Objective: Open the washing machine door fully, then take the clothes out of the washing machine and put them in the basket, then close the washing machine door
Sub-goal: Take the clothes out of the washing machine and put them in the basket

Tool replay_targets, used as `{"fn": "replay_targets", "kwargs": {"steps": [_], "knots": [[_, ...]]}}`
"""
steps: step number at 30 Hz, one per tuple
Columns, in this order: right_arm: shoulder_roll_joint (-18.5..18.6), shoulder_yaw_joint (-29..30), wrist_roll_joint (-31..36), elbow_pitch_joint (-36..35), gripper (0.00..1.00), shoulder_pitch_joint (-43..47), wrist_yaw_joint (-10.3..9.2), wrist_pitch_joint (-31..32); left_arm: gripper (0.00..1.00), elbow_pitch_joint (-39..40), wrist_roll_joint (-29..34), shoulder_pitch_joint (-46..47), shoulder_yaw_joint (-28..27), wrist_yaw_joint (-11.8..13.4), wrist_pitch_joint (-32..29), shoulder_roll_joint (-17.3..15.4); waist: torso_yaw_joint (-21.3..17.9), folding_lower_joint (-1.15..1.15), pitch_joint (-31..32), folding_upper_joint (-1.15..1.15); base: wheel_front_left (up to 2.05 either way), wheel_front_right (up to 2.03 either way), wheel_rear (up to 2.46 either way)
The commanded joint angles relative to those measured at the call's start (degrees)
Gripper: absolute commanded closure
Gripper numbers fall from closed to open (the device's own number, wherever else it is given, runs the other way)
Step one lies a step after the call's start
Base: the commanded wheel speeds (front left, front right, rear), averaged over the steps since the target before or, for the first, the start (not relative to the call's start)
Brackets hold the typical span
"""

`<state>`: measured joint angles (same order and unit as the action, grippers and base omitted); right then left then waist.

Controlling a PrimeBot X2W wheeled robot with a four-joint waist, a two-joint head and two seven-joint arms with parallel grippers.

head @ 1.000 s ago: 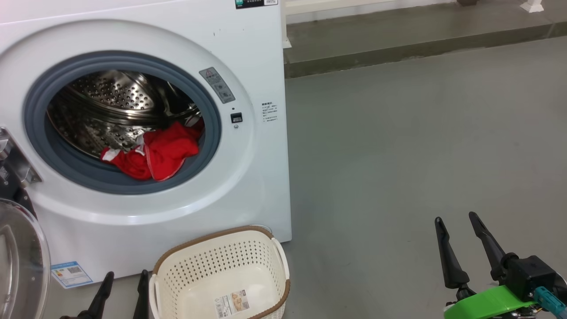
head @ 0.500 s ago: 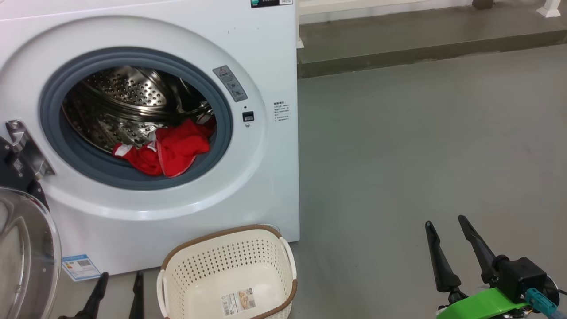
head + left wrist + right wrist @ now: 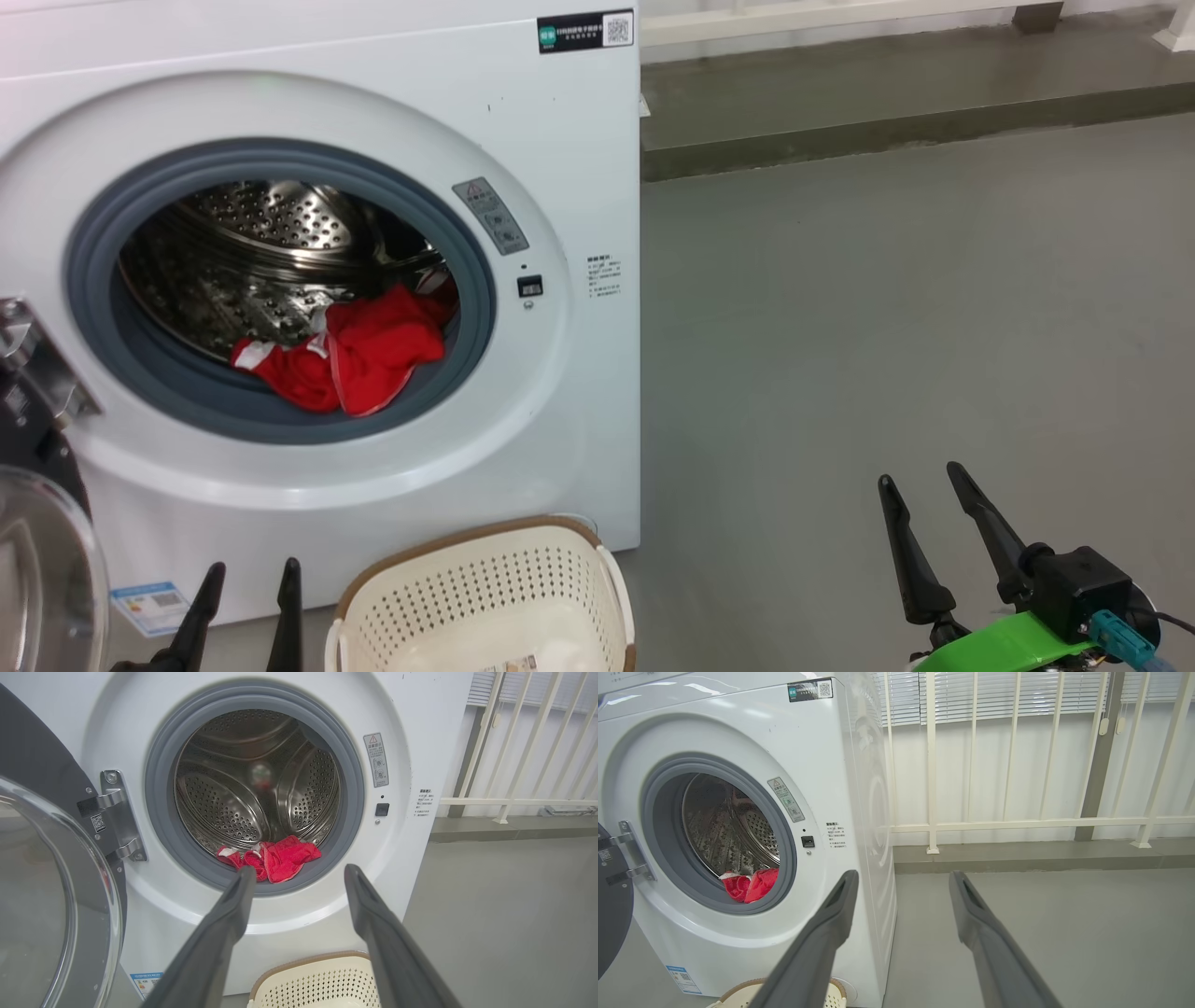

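One basket, lower part off-frame

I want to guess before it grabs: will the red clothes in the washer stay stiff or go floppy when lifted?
Probably floppy: the red clothes lie crumpled in folds against the grey rubber ring, so they would likely droop when lifted. Probably light too: a small heap in a big drum.

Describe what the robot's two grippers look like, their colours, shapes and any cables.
Both the left gripper and the right gripper have two long, slim, dark fingers tapering to pointed tips, matte dark grey in the wrist views. Behind the right one sit a black boxy housing, a bright green bracket and a teal connector with a thin dark cable.
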<state>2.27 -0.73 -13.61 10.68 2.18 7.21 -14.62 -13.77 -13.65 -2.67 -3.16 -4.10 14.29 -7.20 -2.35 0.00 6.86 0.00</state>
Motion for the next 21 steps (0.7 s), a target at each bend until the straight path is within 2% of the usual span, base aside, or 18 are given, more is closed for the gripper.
{"fn": "replay_targets", "kwargs": {"steps": [1, 9, 21], "knots": [[0.6, -1.4, 0.0, -1.1, 0.00, -1.5, 0.28, -0.4, 0.00, 2.1, -0.1, 1.8, -2.1, -0.4, 0.7, -0.7, 0.0, 0.00, -0.1, 0.00, 1.53, -1.53, 0.00], [0.6, -1.4, 0.0, -1.0, 0.00, -1.6, 0.28, -0.4, 0.00, 3.0, 0.3, 1.4, -2.5, -0.5, 0.7, -0.5, 0.0, 0.00, -0.4, 0.00, 0.92, -0.92, 0.00], [0.6, -1.8, -0.4, -0.9, 0.00, -1.9, 0.28, -0.4, 0.00, 2.7, 0.7, 1.2, -2.2, -0.2, 0.7, -0.5, 0.2, 0.00, -0.8, 0.00, 0.04, -0.04, 0.00]]}}
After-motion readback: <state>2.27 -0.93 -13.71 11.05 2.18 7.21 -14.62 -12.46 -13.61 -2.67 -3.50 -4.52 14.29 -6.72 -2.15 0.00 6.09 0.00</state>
